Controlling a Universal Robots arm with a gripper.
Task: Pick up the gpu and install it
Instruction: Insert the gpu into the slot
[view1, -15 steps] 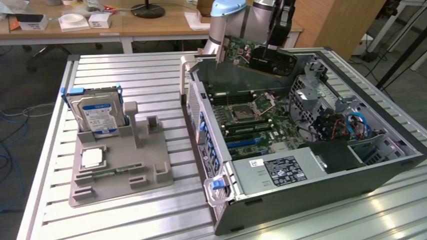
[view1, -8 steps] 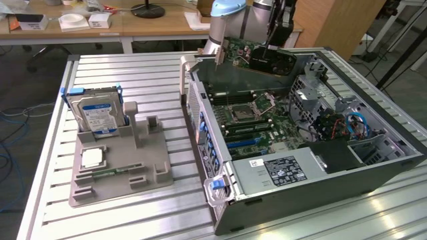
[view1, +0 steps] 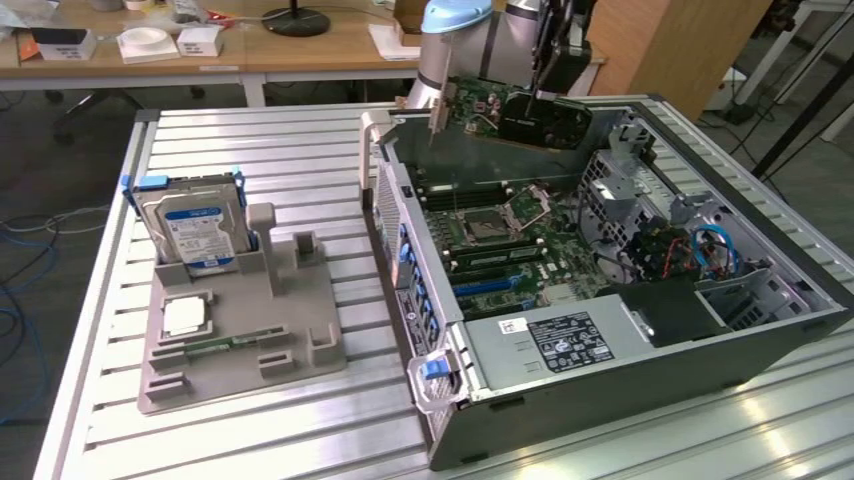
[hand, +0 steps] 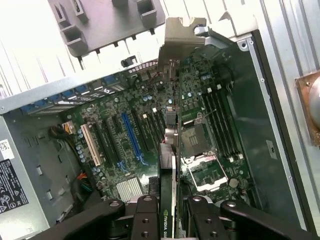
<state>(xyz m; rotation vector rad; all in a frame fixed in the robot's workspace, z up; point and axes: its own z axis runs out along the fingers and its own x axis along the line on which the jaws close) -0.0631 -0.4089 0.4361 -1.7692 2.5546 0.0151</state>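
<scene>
The gpu (view1: 514, 112), a green board with a black cooler face and a silver end bracket, hangs in the air over the far end of the open computer case (view1: 747, 345). My gripper (view1: 541, 92) comes down from above and is shut on the card's top edge. In the wrist view the gpu (hand: 168, 165) appears edge-on, with its bracket (hand: 182, 35) at the far end, clamped between the black fingers (hand: 146, 216). My gripper (hand: 169, 220) holds it above the motherboard (hand: 125, 130), over the CPU socket area and to the side of the expansion slots.
A grey fixture tray (view1: 240, 345) on the slatted table at the exterior view's left holds an upright blue-labelled hard drive (view1: 194, 228) and a square CPU chip (view1: 184, 316). Inside the case are the empty CPU socket (view1: 487, 225), a power supply (view1: 561, 340) and cables (view1: 707, 250).
</scene>
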